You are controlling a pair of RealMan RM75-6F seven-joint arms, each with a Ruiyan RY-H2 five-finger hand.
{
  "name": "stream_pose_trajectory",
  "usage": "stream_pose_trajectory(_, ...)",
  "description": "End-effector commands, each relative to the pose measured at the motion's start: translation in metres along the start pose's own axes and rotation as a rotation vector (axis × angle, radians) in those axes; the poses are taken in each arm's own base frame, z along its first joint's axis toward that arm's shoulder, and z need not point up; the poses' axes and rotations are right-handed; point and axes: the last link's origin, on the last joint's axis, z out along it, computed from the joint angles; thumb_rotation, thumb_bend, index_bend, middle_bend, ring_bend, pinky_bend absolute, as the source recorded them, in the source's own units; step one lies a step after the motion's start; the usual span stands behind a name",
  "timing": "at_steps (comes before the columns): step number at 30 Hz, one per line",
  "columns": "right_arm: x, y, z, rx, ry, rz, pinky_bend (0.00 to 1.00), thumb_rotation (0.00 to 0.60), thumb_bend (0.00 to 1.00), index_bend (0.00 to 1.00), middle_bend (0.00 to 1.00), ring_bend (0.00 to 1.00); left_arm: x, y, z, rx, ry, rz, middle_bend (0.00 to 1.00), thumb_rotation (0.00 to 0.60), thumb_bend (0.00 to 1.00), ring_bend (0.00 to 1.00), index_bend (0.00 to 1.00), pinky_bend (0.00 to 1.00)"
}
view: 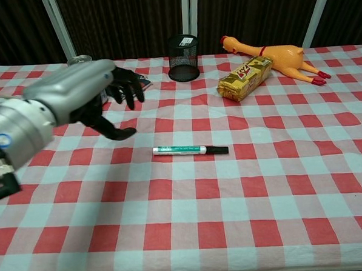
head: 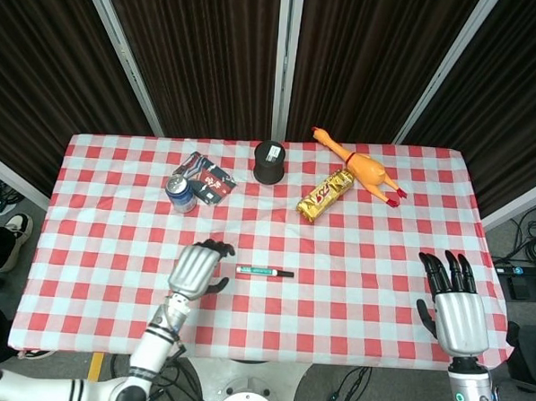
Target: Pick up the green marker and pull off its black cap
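— While the green marker [head: 260, 271] lies flat on the checked tablecloth [head: 355, 250] near the middle of the table, where is your left hand [head: 197, 267]?

— Your left hand hovers just to the left of the marker's white end, fingers loosely curved and apart, holding nothing. In the chest view it hangs above the cloth, dark fingertips [view: 129, 89] pointing down and towards the marker, not touching it.

— And the black cap [view: 217, 150]?

— On the marker, at the end pointing away from your left hand, towards the right side of the table.

— What about your right hand [head: 454, 305]?

— It sits near the table's front right corner, well apart from the marker, fingers straight and spread, empty. Only the head view shows it.

— What else is on the table?

— At the far side you have a blue drinks can [head: 180, 192] beside a dark snack packet [head: 206, 177], then a black mesh pen cup [head: 270, 162], a gold-wrapped bar [head: 326, 195] and a rubber chicken [head: 361, 166] lying on its side. In the chest view your left hand covers most of the can.
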Motion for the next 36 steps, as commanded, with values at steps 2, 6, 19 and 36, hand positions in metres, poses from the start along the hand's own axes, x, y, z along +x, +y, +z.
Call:
stream_pose_trajectory(2,-0.001,0.001,-0.002,-0.003,-0.010,-0.006,0.03,0.600,0.22,0.09,0.15,0.00,-0.022,0.049,0.029,0.026,-0.059,0.018,0.46,0.600,0.31,0.42,0.42,0.57)
stream_pose_trajectory(6,-0.003,0.004,-0.005,-0.012,-0.015,-0.008,0.03,0.600,0.22,0.09,0.15,0.00,-0.031,0.062,0.035,0.032,-0.076,0.029,0.46,0.600,0.32,0.48,0.42,0.60)
stream_pose_trajectory(19,-0.008,0.010,-0.006,-0.030,-0.028,-0.005,0.03,0.600,0.22,0.09,0.15,0.00,-0.052,0.074,0.048,0.014,-0.070,0.315,0.46,0.600,0.34,0.58,0.43,0.66)
stream_pose_trajectory(36,-0.017,0.020,-0.006,-0.048,-0.044,0.008,0.03,0.600,0.22,0.08,0.15,0.00,-0.066,0.069,0.066,0.109,-0.152,0.406,0.47,0.600,0.34,0.57,0.43,0.65)
